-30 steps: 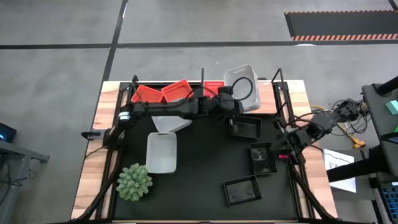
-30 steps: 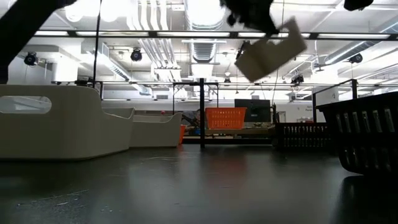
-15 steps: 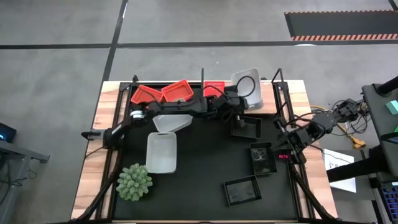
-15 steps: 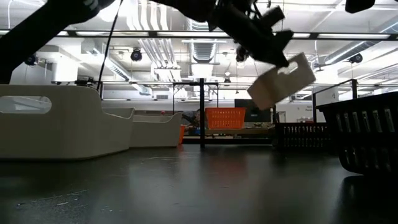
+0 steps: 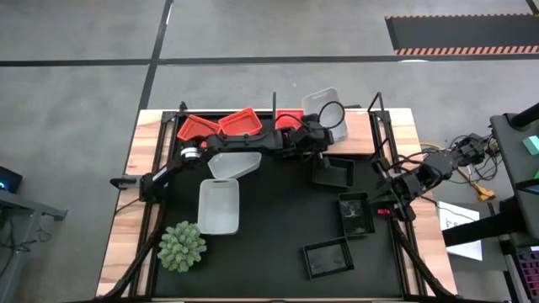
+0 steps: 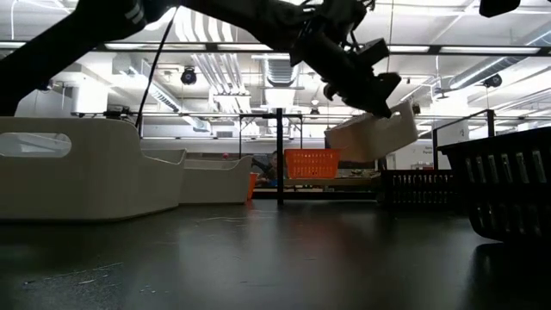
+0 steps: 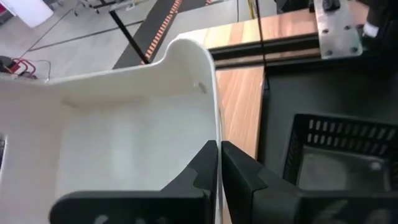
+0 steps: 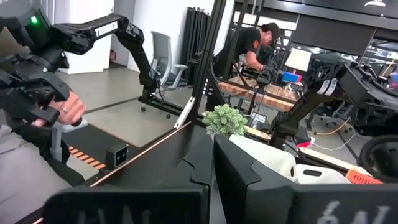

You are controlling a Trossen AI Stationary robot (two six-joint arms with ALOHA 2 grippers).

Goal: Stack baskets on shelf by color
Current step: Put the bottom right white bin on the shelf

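**Left gripper holding a white basket over the shelf**

The left gripper (image 5: 318,139) is reaching across the table to the far right part of the shelf (image 5: 360,133). Its fingers (image 7: 208,167) are pressed together on the thin wall of a white basket (image 5: 328,118), so it is gripping this basket by the rim. The basket is pale, smooth plastic with rounded corners and an oval handle hole in one wall. In the low view it is hanging tilted in the air (image 6: 372,134), above the table mat (image 5: 278,227) and not touching it.

The shelf is a light-brown wooden board with thin black posts at the far edge of the table. One orange-red basket is sitting on it and two more are on the mat to its left, just beside each other, to the left of the held basket.

Two more white baskets (image 5: 219,204) are lying on the mat near the left side, one of them turned at an angle. Three black baskets (image 5: 354,214) with slotted walls are lying on the right part of the mat, apart from each other. A green plant (image 5: 182,246) is standing at the near left corner.

The right gripper (image 5: 389,197) is waiting at the right edge of the mat, fingers closed on nothing.
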